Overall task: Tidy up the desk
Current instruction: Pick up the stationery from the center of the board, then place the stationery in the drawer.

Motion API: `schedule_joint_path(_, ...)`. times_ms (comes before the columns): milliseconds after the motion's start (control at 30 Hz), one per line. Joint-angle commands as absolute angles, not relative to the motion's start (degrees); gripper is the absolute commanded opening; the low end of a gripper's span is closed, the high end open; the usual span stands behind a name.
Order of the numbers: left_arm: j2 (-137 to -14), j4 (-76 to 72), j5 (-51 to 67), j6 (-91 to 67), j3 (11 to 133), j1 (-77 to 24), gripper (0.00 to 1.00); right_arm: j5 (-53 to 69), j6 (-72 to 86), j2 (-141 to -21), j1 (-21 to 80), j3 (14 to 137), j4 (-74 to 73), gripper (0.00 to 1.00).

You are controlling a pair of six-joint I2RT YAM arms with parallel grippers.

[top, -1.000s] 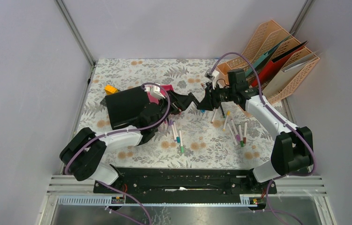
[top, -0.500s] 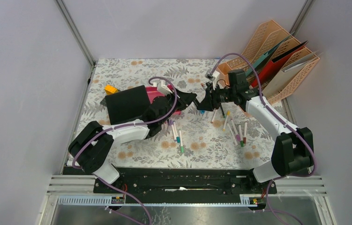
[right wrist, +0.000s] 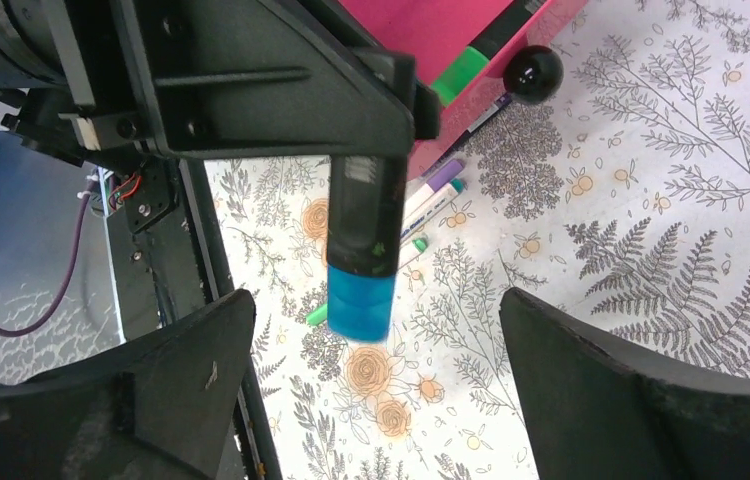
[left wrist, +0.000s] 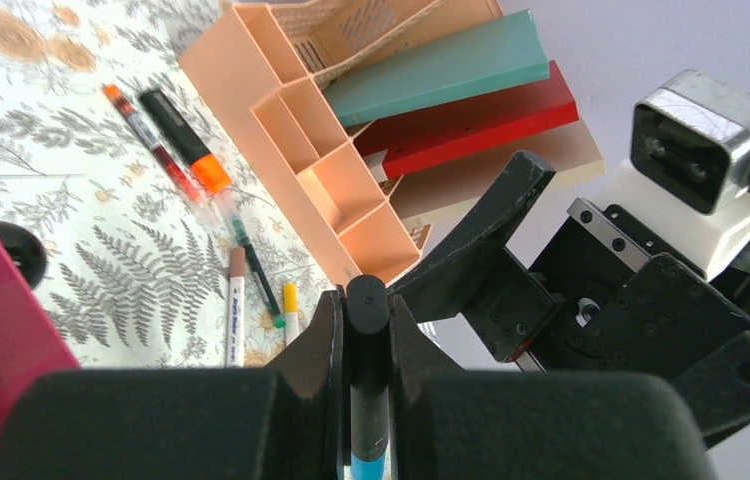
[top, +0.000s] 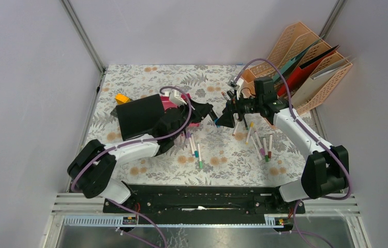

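At mid-frame the left claw [left wrist: 366, 310] pinches the marker [right wrist: 362, 220], its blue end poking free between the right claw's [right wrist: 376, 300] wide-spread jaws.

Clamped left gripper [left wrist: 366, 312], splayed right gripper [right wrist: 376, 345].

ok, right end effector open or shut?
Open. The right end effector stands spread wide either side of the blue-tipped marker, not touching it; the left end effector is clamped on that marker.
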State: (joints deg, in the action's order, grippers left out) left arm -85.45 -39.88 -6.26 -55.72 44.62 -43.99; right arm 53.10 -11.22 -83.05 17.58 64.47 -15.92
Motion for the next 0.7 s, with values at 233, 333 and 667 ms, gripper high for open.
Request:
schedule_joint_path(233,-71.9,-23.9,-16.3,-42.8,45.3,-40.9,0.00,54.3,-13.9,-79.4,17.6,63.9,-14.6,1.00)
schedule_joint_path(333,-71.0,-17.9,-18.4,-41.1,47.9,-39.3,0.00,54.2,-14.3,-79.5,17.5,63.9,-14.8,1.00)
schedule_joint_path(667,-74.7,-5.0,-26.1,-36.7,56.8,-37.4,0.00,54.1,-15.3,-79.5,17.5,64.2,-15.6,1.00)
